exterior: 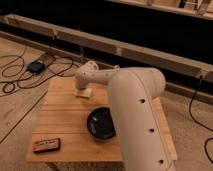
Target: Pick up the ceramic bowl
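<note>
The ceramic bowl (101, 123) is round, shallow and glossy black. It sits on the wooden table (60, 120) near the middle, partly hidden on its right side by my big white arm (137, 115). The arm reaches over the table to the far side. My gripper (83, 91) hangs down at the back of the table, behind and left of the bowl, about a bowl's width away from it. It is low over the wood and apart from the bowl.
A flat dark packet with an orange edge (46, 145) lies at the table's front left corner. Black cables and a small power box (36, 66) lie on the floor to the left. A long metal rail (125, 50) runs behind the table.
</note>
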`<state>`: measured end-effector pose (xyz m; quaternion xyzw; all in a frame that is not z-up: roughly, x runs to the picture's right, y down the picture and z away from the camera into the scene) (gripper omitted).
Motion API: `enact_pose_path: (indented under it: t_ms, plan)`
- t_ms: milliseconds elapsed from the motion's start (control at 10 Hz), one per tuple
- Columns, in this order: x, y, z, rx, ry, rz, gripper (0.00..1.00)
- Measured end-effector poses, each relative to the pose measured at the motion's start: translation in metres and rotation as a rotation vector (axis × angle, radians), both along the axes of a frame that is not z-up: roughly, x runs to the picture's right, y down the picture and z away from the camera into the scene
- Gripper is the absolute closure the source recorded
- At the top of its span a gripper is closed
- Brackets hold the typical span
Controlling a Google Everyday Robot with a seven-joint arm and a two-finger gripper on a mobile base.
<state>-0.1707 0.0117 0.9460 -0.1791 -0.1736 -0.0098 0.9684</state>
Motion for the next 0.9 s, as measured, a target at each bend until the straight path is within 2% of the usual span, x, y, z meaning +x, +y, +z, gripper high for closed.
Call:
enact_pose_path:
  t_ms: [200,500,900]
  plan:
    - [0.010,0.004,-0.019,-0.010,0.004,-0.017,0.46]
    - [0.028,0.012,-0.045,-0.024,0.010,-0.015,0.46]
    - [0.079,0.035,-0.075,-0.070,0.076,0.024,0.46]
